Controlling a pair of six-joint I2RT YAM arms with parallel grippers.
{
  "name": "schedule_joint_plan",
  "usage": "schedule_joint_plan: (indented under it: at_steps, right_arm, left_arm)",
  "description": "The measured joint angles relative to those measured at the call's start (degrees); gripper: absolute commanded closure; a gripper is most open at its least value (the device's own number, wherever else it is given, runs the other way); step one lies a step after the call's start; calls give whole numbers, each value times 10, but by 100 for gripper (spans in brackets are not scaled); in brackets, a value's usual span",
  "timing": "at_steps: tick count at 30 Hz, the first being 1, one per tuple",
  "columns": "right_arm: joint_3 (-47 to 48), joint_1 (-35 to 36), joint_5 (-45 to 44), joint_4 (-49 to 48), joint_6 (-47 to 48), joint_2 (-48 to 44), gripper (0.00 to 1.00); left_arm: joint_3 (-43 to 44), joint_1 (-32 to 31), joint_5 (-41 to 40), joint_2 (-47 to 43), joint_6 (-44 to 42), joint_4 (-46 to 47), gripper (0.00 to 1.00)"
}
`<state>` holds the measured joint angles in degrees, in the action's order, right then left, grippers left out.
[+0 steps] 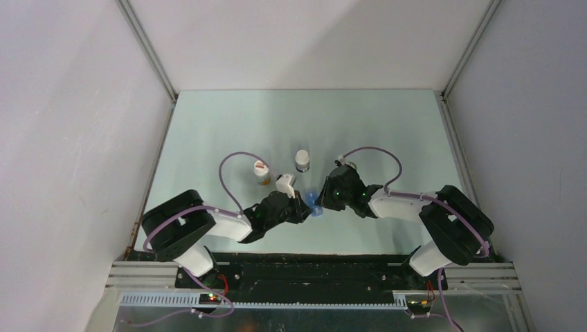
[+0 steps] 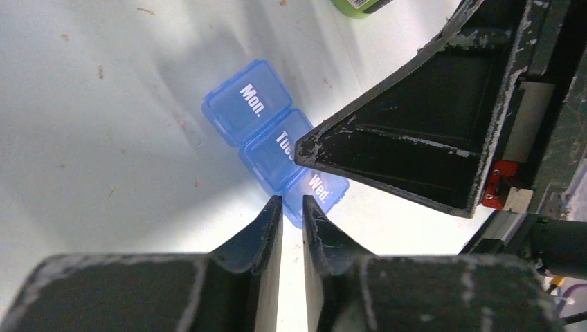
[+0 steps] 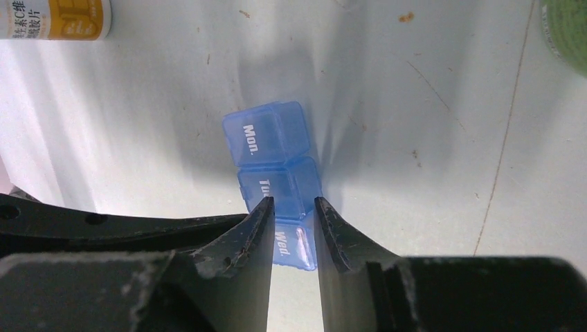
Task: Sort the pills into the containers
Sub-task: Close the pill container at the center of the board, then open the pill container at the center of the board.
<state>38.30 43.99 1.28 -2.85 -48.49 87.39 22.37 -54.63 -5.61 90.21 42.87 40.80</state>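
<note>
A small translucent blue pill box [image 2: 266, 131] lies on the table, its containers marked Mon., Tue. and Wed., all with lids down. It also shows in the right wrist view [image 3: 266, 135] and between the two arms from above [image 1: 315, 207]. My right gripper [image 3: 292, 200] is at the box by the Tue. lid, its fingertips at one long side. One right finger [image 2: 415, 138] crosses the left wrist view over the Tue. lid. My left gripper [image 2: 291, 200] is nearly closed, its tips by the corner of the Wed. end. No pills are in view.
A white-capped bottle [image 1: 302, 160] and an orange-labelled bottle [image 1: 261, 171] stand just behind the grippers; the latter shows at the right wrist view's top left [image 3: 55, 17]. A green round bottle [image 3: 567, 28] sits at that view's top right and at the top of the left wrist view [image 2: 360, 5].
</note>
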Motion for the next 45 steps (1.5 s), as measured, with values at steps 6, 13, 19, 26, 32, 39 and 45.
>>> schedule_joint_plan:
  at_steps: [6, 13, 19, 26, 32, 39, 45]
  right_arm:
    - [21, 8, 3, 36, 6, 2, 65]
    - [67, 30, -33, 119, 29, 3, 37]
    - [127, 73, -105, 176, 51, 13, 29]
    - [197, 115, -176, 233, 61, 77, 36]
    - [213, 125, -204, 259, 72, 103, 46]
    - [231, 125, -215, 264, 83, 127, 49]
    - [237, 124, -217, 264, 95, 139, 67]
  left_arm:
    - [4, -1, -26, -70, -9, -122, 60]
    - [7, 5, -78, -200, -9, -223, 56]
    - [7, 11, -146, -309, -3, -289, 52]
    - [-1, 15, -211, -396, 13, -337, 45]
    - [-13, 19, -229, -417, 24, -361, 43]
    - [-25, 26, -229, -424, 35, -363, 41]
    - [-39, 29, -226, -431, 36, -356, 38]
